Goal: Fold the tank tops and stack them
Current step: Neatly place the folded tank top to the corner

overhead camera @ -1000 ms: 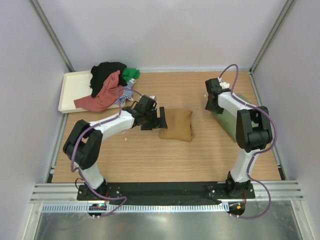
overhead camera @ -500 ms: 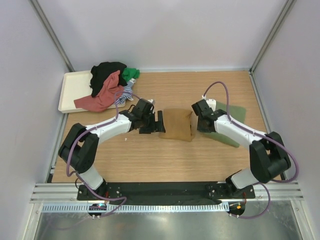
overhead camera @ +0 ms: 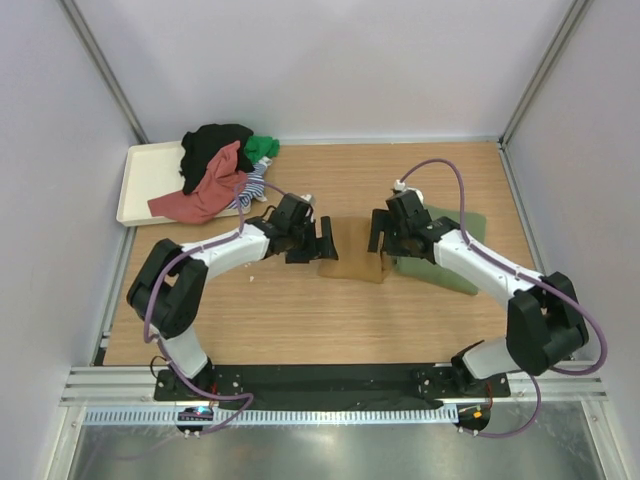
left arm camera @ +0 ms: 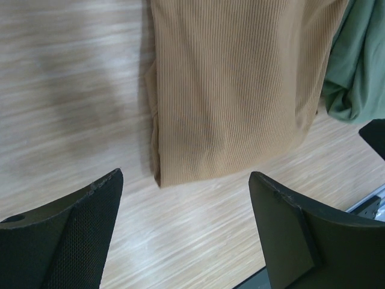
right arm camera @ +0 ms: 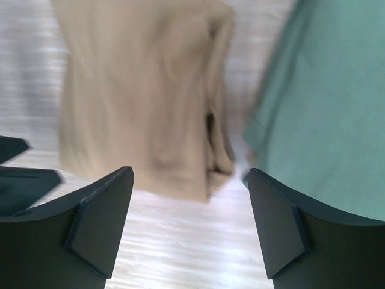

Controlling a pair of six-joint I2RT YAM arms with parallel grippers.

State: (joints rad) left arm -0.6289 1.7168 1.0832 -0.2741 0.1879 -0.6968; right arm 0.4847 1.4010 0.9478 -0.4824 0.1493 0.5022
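1. Table [overhead camera: 330,320]: flat board with a light wood-grain surface. The mustard-brown tank top [overhead camera: 350,258] lies near its middle and is the reference item for all locations below.

2. Tray [overhead camera: 140,180]: flat, cream, rectangular, with a low rim. It sits well apart from the reference item, to the far left.

3. Heap of tank tops [overhead camera: 215,170]: loose, crumpled cloth in black, dusty red, bright green and a blue-and-white stripe. It lies to the far left of the reference item, partly on the tray and spilling over the tray edge that faces the reference item.

4. Olive-green tank top [overhead camera: 455,265]: smooth cloth folded into a flat, slanted slab. It lies just beside the right edge of the reference item. The left wrist view shows its rounded fold [left arm camera: 355,72] meeting that edge. Whether the two overlap cannot be determined.

5. Mustard-brown tank top: finely ribbed knit [left arm camera: 234,90] folded into a compact rectangle with soft, rolled edges. It lies flat on the table, and nothing grips it.

6. Left gripper [overhead camera: 322,240]: positioned at the left edge of the reference item. The black fingers [left arm camera: 72,235], one with a mesh-textured pad, are spread wide. Nothing lies between them.

7. Right gripper [overhead camera: 385,232]: positioned at the right edge of the reference item, over the seam with the olive-green tank top. The smooth, dark, wedge-shaped fingers [right arm camera: 96,223] are spread wide and hold nothing.
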